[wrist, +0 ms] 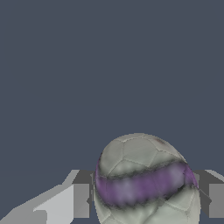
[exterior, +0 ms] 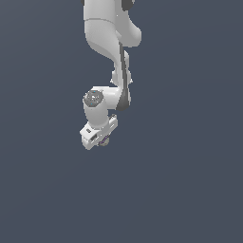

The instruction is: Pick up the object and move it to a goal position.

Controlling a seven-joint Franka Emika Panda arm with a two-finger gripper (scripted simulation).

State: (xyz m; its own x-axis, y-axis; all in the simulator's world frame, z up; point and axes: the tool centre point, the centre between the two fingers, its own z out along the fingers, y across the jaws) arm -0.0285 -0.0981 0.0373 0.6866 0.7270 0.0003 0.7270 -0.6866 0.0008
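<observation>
The object [wrist: 144, 175] is a grey-white ball with a purple band and dark streaks. In the wrist view it fills the space between the two fingers [wrist: 81, 200], which press against it from either side. My white gripper [exterior: 101, 139] is shut on it. In the exterior view only a small part of the object [exterior: 104, 141] peeks out beneath the gripper's body. No goal marker shows in either view.
A plain dark blue-grey surface [exterior: 190, 180] lies all around. The white arm [exterior: 107, 28] comes in from the top edge of the exterior view and bends down to the wrist [exterior: 95, 100].
</observation>
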